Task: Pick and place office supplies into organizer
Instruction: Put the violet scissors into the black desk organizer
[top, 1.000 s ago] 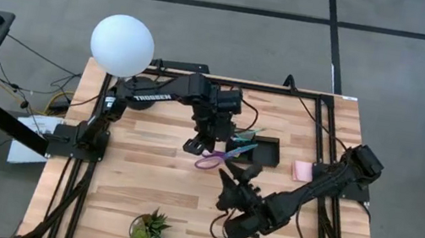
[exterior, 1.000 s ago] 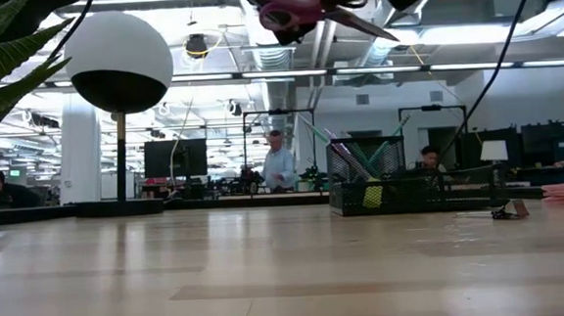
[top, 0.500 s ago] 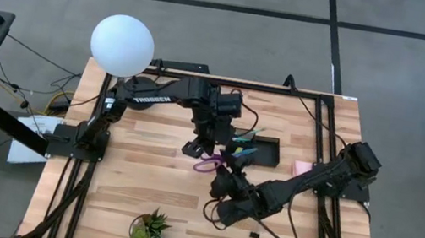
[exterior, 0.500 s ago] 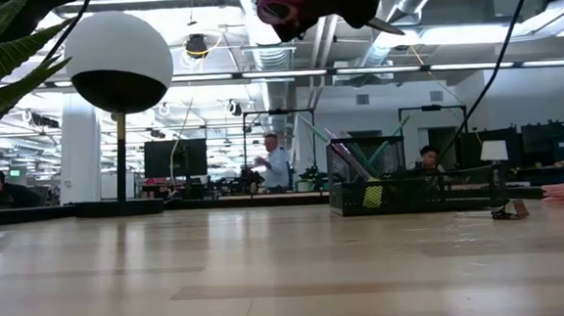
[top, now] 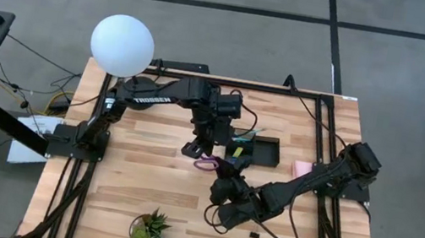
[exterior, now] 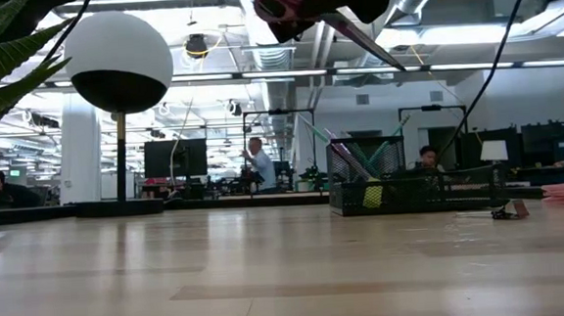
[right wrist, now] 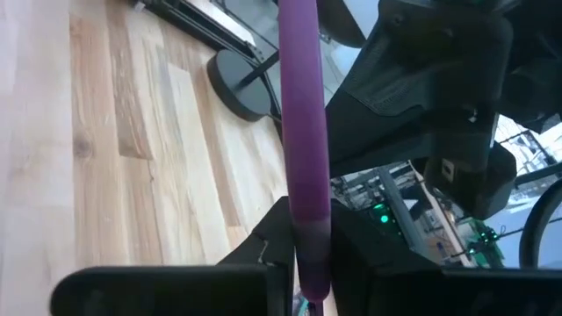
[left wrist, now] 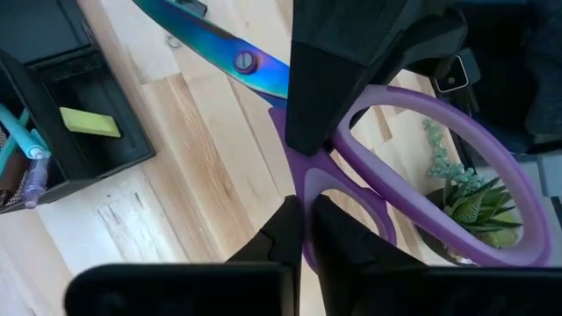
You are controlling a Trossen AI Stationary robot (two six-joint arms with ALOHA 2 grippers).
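Observation:
The purple-handled scissors (top: 207,163) hang high above the table's middle, with their blade (exterior: 368,43) slanting down toward the black organizer (top: 257,150). My left gripper (top: 200,152) comes at them from above and is shut on the handle. My right gripper (top: 226,172) reaches in from the near right and is shut on the same handle's base, near the blade. The organizer holds teal pens (left wrist: 19,151) and a yellow piece (left wrist: 90,122). A pink sticky-note pad (top: 301,170) lies to its right. My left gripper pinches the side of the purple handle's smaller loop between its two fingers, pointing down from above. The scissors are lifted clear of the table, blade toward the organizer. My right gripper pinches the handle's base near the pivot between its two fingers. It comes slanting from the table's near right side, and the fingers lie across the handle's base.
A white globe lamp (top: 122,44) stands at the far left corner, and a small green plant (top: 150,230) sits near the front edge. A tiny black clip (top: 255,236) lies on the near right of the wood, under my right arm.
My right gripper has moved toward the table's left, up to the scissors' handle, and shut on its base near the pivot. My left gripper has kept its hold. The scissors' blade has tipped a little further down.

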